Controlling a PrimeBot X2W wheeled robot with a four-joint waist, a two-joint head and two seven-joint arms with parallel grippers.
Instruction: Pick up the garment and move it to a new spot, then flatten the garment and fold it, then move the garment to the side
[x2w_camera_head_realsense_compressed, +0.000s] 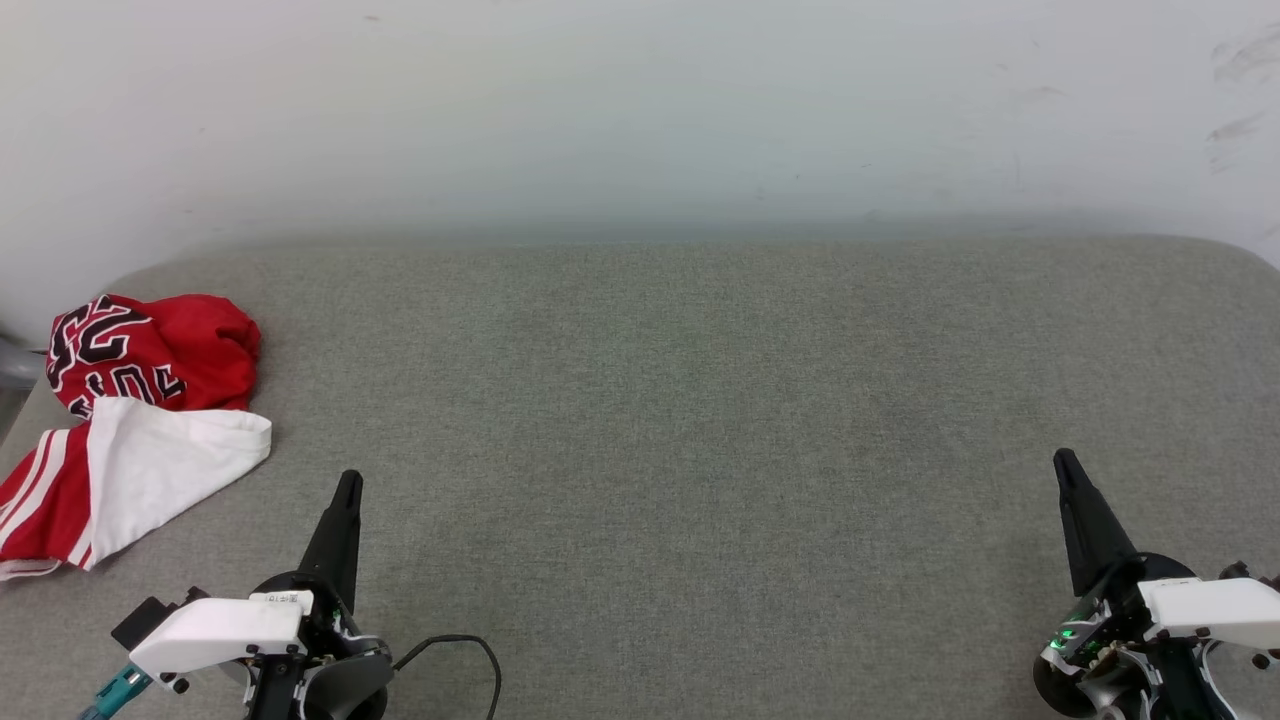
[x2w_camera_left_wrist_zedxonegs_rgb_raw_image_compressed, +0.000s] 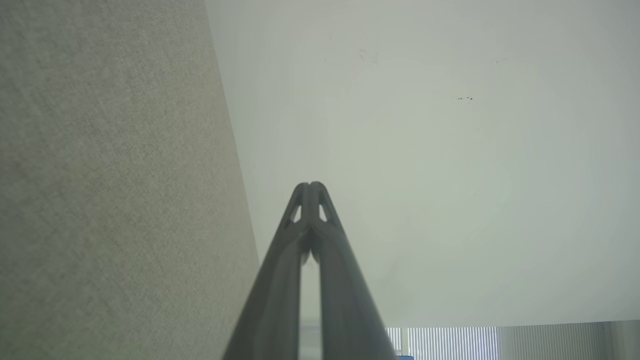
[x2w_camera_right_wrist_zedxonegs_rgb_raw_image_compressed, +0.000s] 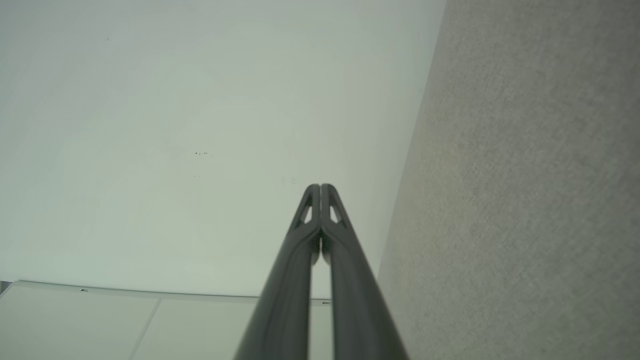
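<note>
Crumpled red jersey garment (x2w_camera_head_realsense_compressed: 140, 430) with a white sleeve lies at the left end of the grey woven-fabric surface (x2w_camera_head_realsense_compressed: 680, 400), which backs onto a white wall (x2w_camera_head_realsense_compressed: 640, 100). At its near edge, left gripper (x2w_camera_head_realsense_compressed: 348, 480) and right gripper (x2w_camera_head_realsense_compressed: 1062, 460): jaws pressed together, empty.

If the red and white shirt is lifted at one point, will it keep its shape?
Probably not: the garment lies crumpled in soft folds, so it should hang limp. It looks thin, so likely light. Pushed over the grey cloth surface, it may bunch rather than slide.
</note>
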